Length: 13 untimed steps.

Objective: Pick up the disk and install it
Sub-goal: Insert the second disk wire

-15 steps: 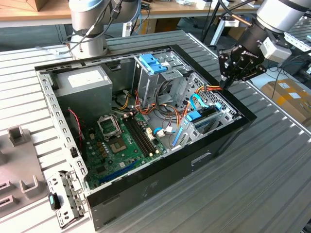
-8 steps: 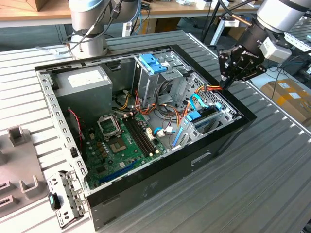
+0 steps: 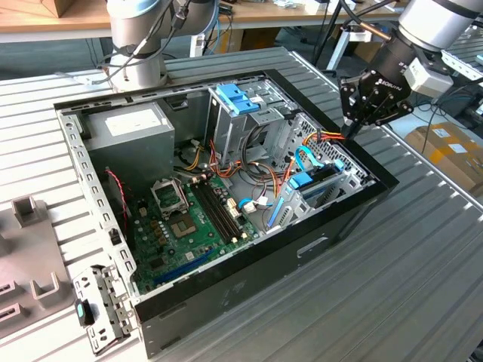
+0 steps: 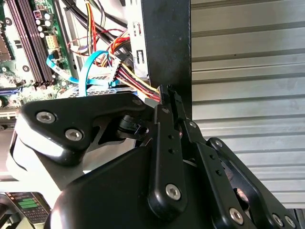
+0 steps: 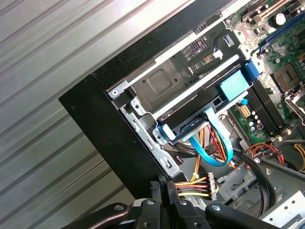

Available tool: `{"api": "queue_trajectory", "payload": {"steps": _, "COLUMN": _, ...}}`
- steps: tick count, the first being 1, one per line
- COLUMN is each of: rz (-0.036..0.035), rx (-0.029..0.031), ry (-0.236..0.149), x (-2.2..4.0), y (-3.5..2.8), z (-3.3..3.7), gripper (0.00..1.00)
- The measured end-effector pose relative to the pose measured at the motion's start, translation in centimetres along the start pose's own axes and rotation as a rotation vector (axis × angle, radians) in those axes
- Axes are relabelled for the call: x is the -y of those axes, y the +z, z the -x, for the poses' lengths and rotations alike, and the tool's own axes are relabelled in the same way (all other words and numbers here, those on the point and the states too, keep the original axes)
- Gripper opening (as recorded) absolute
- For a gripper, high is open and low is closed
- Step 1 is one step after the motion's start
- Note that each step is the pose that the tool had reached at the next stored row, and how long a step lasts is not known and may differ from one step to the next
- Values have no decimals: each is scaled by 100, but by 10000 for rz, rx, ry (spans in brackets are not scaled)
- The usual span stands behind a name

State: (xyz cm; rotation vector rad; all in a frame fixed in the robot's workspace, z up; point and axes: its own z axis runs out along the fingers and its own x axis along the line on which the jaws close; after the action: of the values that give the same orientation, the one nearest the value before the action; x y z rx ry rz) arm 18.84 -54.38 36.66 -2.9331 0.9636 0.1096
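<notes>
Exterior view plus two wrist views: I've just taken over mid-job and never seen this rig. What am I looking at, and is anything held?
The exterior view comes from a camera off the arm. It shows the robot arm reaching over an open computer case that lies on a ribbed metal table. Both wrist views come from cameras riding near the gripper, looking past its black fingers into the case. The fingers are shut with a bundle of coloured cables held between their tips. A flat metal unit with blue rails, apparently the disk, sits in the drive cage at the case's edge.
</notes>
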Motion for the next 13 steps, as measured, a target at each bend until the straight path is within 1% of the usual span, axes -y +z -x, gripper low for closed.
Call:
{"api": "queue_trajectory", "payload": {"steps": 1, "rz": 3, "rx": -2, "ry": 0, "x": -1, "y": -5, "z": 0, "gripper": 16}}
{"api": "queue_trajectory", "payload": {"steps": 3, "rz": 2, "rx": -2, "ry": 0, "x": 1, "y": -55, "z": 4, "gripper": 16}}
{"api": "queue_trajectory", "payload": {"steps": 4, "rz": 2, "rx": -1, "ry": 0, "x": 1, "y": -64, "z": 5, "gripper": 16}}
{"api": "queue_trajectory", "payload": {"steps": 8, "rz": 3, "rx": -3, "ry": 0, "x": 2, "y": -67, "z": 6, "gripper": 16}}
{"api": "queue_trajectory", "payload": {"steps": 9, "rz": 4, "rx": -4, "ry": 1, "x": -4, "y": -67, "z": 14, "gripper": 16}}
{"api": "queue_trajectory", "payload": {"steps": 13, "rz": 1, "rx": -3, "ry": 0, "x": -62, "y": -61, "z": 92, "gripper": 16}}
